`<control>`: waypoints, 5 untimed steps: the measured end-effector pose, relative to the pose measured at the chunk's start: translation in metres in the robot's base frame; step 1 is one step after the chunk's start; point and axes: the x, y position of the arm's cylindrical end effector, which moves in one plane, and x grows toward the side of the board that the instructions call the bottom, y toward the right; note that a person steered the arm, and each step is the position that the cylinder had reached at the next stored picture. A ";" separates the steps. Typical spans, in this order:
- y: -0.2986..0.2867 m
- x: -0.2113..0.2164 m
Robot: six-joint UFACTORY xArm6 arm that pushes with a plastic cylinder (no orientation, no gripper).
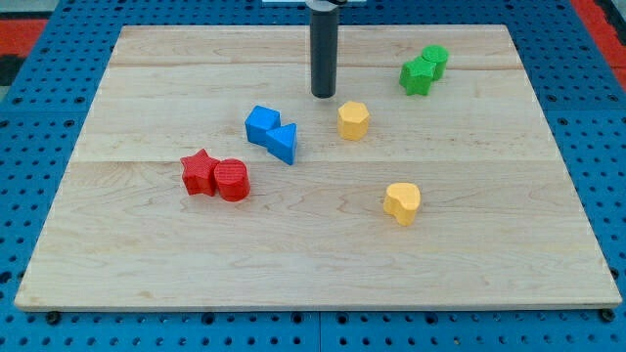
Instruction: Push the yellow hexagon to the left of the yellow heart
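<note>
The yellow hexagon (353, 120) sits on the wooden board a little above the view's middle. The yellow heart (401, 202) lies below it and slightly to the view's right. My tip (324, 95) is the lower end of the dark rod; it stands just up and to the left of the yellow hexagon, a small gap apart from it.
A blue block (261, 125) and a blue triangle (285, 143) touch each other left of the hexagon. A red star (199, 172) and a red cylinder (233, 181) sit together at the lower left. Two green blocks (424, 69) sit at the upper right. The board's edge (313, 305) runs along the bottom.
</note>
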 end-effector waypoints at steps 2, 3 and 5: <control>0.040 0.037; 0.040 0.053; 0.040 0.089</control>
